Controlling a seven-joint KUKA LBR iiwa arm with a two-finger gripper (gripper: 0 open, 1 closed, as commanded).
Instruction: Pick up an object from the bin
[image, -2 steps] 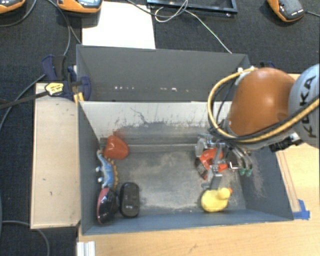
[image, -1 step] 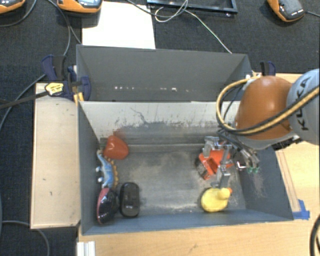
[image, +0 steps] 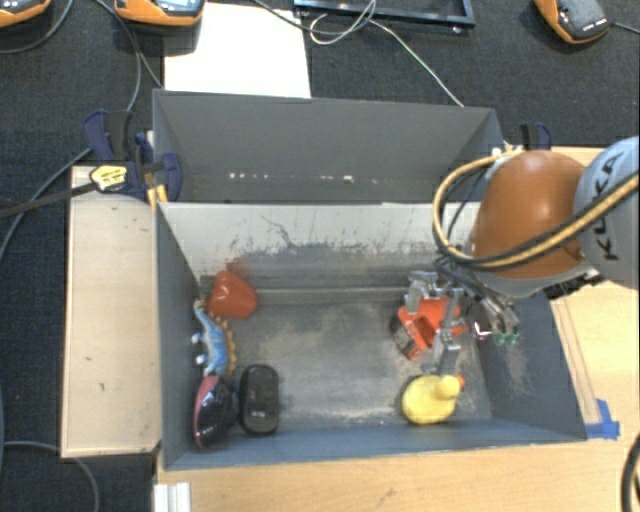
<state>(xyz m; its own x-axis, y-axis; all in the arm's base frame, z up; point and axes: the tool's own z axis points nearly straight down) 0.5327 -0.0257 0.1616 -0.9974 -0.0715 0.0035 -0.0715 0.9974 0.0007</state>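
Since the gripper (image: 447, 366) sits low with its fingers right at the orange-red toy vehicle, I'd judge the vehicle the likeliest pick. The yellow rubber duck lies right beside it, just below the tip. Can't tell whether the gripper is open or closed. Well away, across the bin (image: 330, 345) floor: black mouse (image: 260, 398), red round toy (image: 232, 296), blue-yellow toy lizard (image: 212, 345), dark red-black item (image: 212, 415). All are bunched at the opposite wall, so no interference.
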